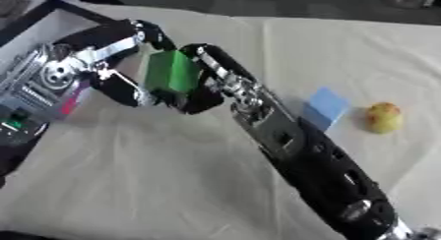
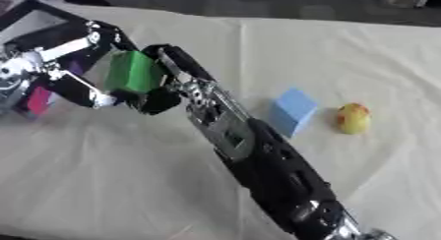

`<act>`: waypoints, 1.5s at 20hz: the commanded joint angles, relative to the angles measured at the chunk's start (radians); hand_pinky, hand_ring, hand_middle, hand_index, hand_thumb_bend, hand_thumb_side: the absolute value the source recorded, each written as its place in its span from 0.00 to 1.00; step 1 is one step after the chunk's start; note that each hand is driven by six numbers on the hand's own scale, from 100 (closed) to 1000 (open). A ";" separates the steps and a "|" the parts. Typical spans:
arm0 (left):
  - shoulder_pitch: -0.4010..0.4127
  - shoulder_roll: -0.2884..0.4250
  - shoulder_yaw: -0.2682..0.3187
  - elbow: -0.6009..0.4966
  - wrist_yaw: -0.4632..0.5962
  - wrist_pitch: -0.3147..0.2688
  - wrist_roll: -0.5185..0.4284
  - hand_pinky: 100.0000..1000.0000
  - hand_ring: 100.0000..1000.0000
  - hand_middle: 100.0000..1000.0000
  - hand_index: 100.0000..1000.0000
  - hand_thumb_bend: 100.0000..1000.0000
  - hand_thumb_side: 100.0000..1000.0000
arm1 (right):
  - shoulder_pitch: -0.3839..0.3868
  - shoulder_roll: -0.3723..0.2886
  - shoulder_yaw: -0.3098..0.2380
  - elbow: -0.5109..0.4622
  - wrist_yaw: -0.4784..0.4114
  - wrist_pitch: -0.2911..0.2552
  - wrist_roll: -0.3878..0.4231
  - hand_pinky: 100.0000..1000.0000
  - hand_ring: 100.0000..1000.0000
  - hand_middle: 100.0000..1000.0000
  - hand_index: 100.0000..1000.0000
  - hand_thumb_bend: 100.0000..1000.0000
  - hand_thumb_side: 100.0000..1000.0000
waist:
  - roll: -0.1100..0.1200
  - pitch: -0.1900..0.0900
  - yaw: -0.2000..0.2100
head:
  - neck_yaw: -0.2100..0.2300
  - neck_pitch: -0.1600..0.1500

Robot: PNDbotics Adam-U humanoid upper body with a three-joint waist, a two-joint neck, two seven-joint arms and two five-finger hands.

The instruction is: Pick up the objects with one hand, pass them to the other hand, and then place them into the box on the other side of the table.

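Cream cloth covers the worktop (image 2: pixel 172 185). Both the left hand (image 1: pixel 120 86) and the right hand (image 1: pixel 203 94) clamp a green block (image 1: pixel 172 72). At 3 o'clock lie a blue block (image 2: pixel 293 111) and a yellow fruit (image 2: pixel 353 118).

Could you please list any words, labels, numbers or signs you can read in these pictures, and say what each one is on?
None can be read.
Green block, held between the left hand and right hand: plain faces.
Blue block: plain.
Yellow-red fruit: no sticker visible.
Right arm's grey plate: marks too blurred to read.

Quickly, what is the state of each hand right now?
Left hand: shut on the green block.
Right hand: also shut on the green block.
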 commanded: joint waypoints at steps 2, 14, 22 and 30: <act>-0.019 0.012 0.009 -0.019 0.014 0.012 0.008 0.88 0.74 0.64 0.70 0.16 0.00 | -0.019 0.018 0.009 -0.016 0.002 -0.005 0.011 0.49 0.49 0.45 0.41 0.00 0.01 | 0.005 -0.034 0.001 | 0.004 -0.002; -0.017 0.007 0.008 -0.018 0.022 0.033 0.067 0.82 0.57 0.40 0.38 0.06 0.00 | -0.017 0.021 0.009 -0.023 -0.004 -0.014 0.025 0.52 0.51 0.47 0.45 0.00 0.00 | 0.004 -0.033 -0.001 | 0.004 -0.002; -0.009 0.015 0.010 -0.018 -0.027 0.046 0.111 0.80 0.53 0.33 0.37 0.12 0.00 | -0.017 0.012 -0.004 -0.013 0.020 0.008 -0.019 0.59 0.62 0.58 0.56 0.00 0.31 | 0.005 -0.033 -0.005 | 0.003 -0.002; 0.010 0.038 0.018 -0.032 -0.031 0.057 0.103 0.80 0.52 0.31 0.35 0.15 0.00 | -0.025 0.001 -0.009 -0.012 0.052 0.076 -0.029 0.61 0.68 0.65 0.67 0.00 0.57 | 0.005 -0.034 -0.005 | 0.002 -0.002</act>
